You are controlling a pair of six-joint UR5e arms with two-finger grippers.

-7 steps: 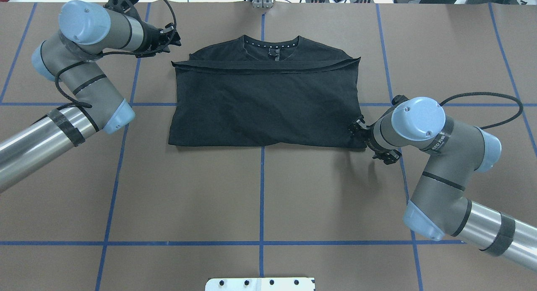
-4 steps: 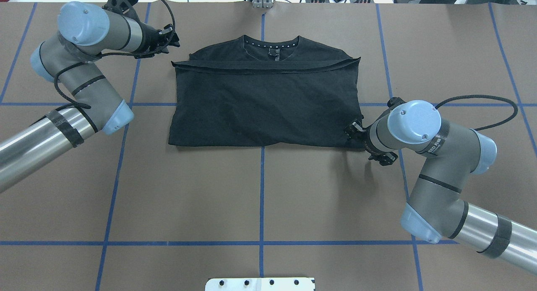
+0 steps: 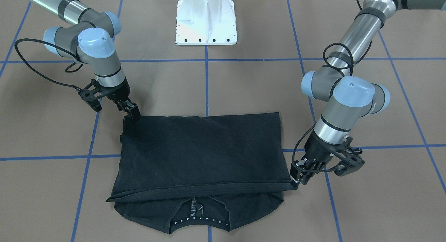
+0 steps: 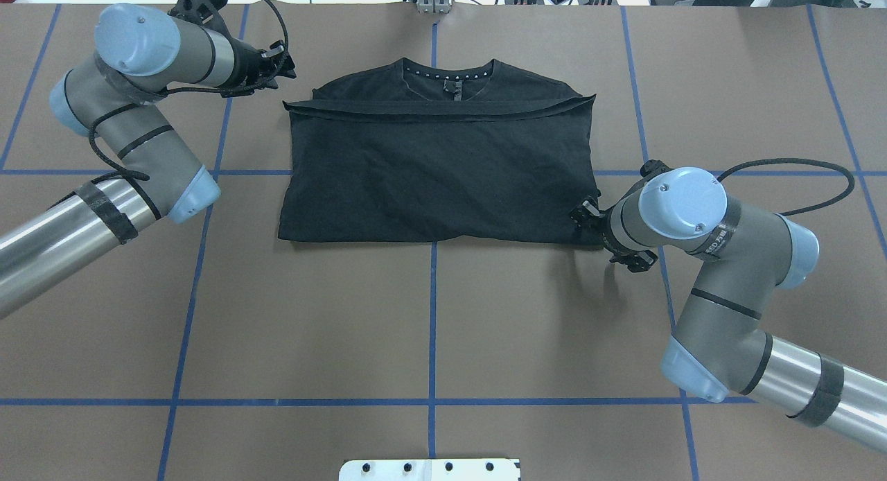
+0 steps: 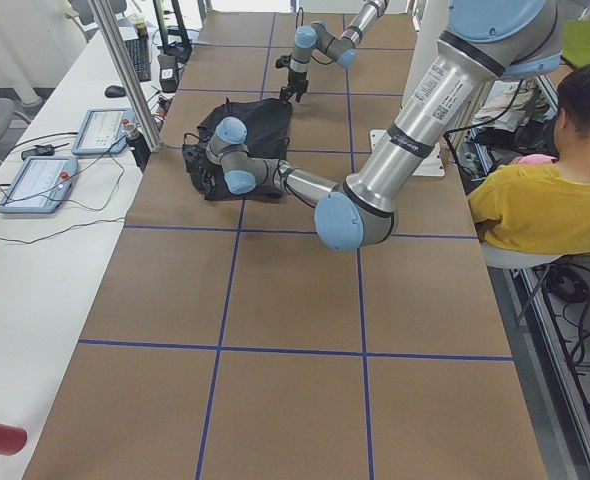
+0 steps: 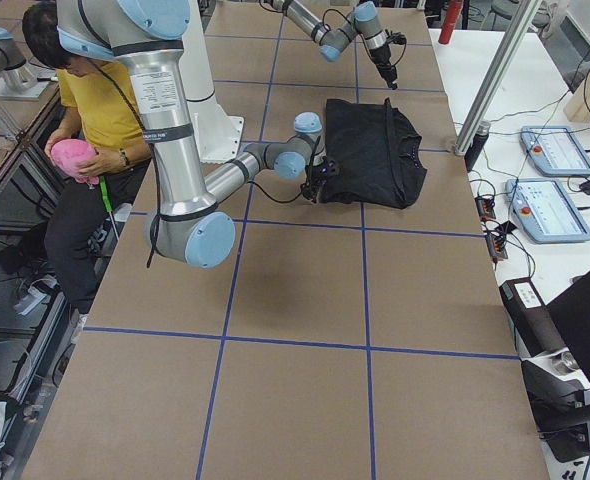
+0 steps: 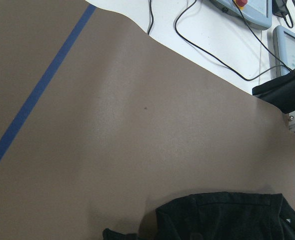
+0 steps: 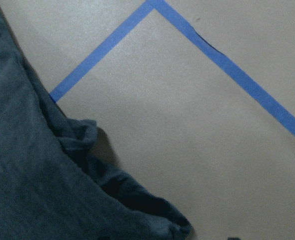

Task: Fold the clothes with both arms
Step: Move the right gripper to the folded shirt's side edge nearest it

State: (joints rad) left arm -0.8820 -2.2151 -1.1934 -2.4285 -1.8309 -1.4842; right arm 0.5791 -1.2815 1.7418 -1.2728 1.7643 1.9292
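The black T-shirt (image 4: 436, 169) lies flat on the brown table, its lower half folded up so the hem runs just below the collar. The graphic is hidden. My left gripper (image 3: 299, 179) hangs low beside the far-left end of that folded hem (image 4: 291, 107); its fingers look spread, nothing between them. My right gripper (image 3: 133, 115) sits at the shirt's near-right corner (image 4: 592, 237) and touches the cloth; its fingers are open there. The right wrist view shows that rumpled corner of the shirt (image 8: 32, 170) with no fingers in frame.
The white pedestal base (image 3: 206, 20) stands at the robot's side of the table. Blue tape lines (image 4: 432, 315) grid the brown surface. A seated person (image 5: 545, 190) is beside the table. Control tablets (image 6: 555, 150) and cables lie on the white bench past the far edge.
My right arm has barely moved, its gripper still at the shirt's near-right corner. The left gripper has barely moved. The shirt has not moved.
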